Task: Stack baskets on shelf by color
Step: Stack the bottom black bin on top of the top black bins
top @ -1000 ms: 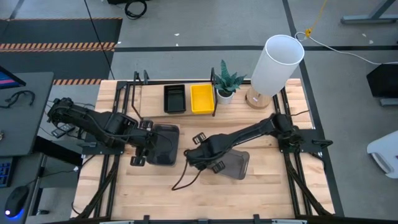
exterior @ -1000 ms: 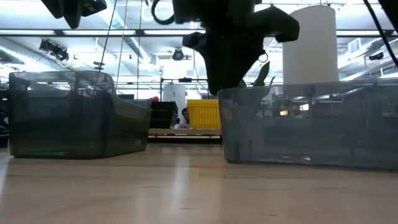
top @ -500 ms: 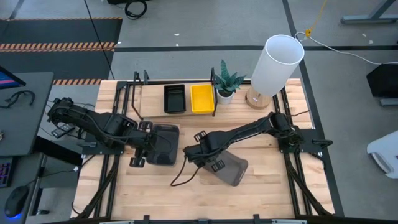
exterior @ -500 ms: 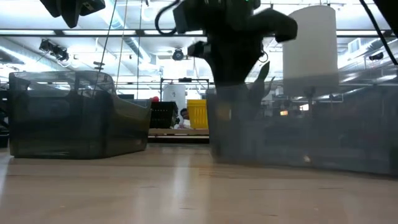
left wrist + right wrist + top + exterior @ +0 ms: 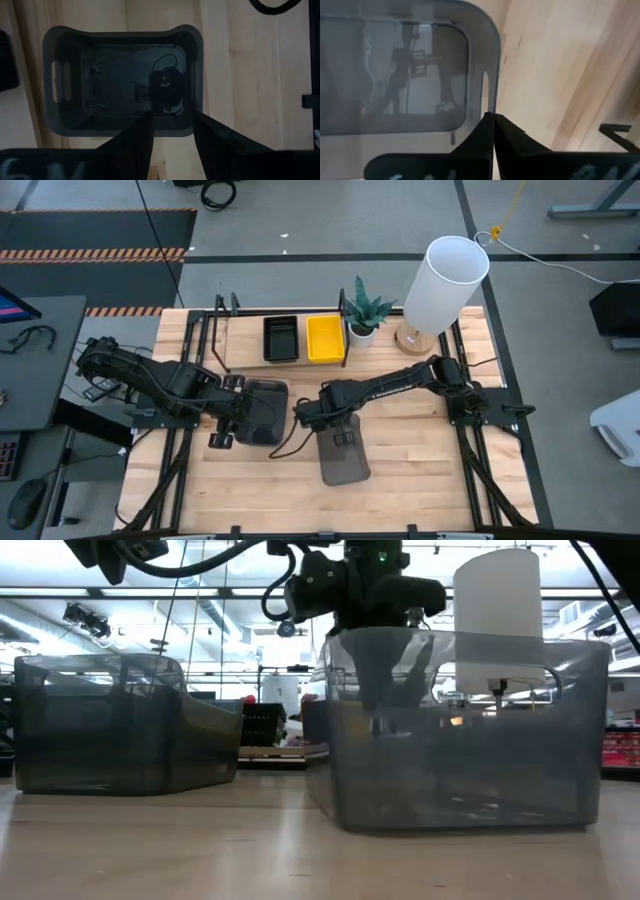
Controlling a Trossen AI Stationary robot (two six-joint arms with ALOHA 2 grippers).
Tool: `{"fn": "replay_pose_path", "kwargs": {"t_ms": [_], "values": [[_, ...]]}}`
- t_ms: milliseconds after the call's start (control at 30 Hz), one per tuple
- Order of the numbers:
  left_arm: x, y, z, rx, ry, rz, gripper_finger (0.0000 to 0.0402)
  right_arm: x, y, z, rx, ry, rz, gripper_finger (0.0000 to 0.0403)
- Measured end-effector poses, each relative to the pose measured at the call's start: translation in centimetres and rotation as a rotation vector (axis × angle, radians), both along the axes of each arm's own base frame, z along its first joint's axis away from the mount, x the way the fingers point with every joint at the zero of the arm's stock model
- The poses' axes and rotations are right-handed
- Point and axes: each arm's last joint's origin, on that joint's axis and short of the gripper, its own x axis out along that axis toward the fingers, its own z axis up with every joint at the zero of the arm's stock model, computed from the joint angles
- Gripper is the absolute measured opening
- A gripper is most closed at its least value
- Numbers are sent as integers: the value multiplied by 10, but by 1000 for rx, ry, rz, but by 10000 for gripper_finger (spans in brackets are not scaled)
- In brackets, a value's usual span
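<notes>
The right gripper (image 5: 492,120) pinches the short rim of a grey basket (image 5: 342,452) (long axis running away from it); left gripper (image 5: 171,125) hovers apart.

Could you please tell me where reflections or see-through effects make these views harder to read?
Low view: the room's lights show through the grey basket. Right wrist view: its glossy bottom mirrors the arm. Left wrist view: the other grey basket is dim.
</notes>
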Motion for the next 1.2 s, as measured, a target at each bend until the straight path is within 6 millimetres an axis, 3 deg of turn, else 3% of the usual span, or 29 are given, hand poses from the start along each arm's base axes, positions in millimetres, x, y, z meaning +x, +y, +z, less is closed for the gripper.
{"fn": "replay_pose_path", "kwargs": {"t_ms": [200,400,567,800,1033,1200], "values": [[0,0,0,0,0,0,142,2,-12,0,-3,-23,-184,13],[0,0,0,-3,0,7,142,-1,-16,3,13,-9,-217,13],[3,-1,1,-21,-34,19,142,-15,-12,28,6,-19,-226,18],[8,-11,4,11,-133,28,144,-35,3,73,-32,-174,-249,21],[15,-23,3,54,-218,26,173,-45,5,90,-81,-241,-245,37],[29,-28,-4,58,-236,37,185,-40,-2,85,-93,-234,-258,32]]}}
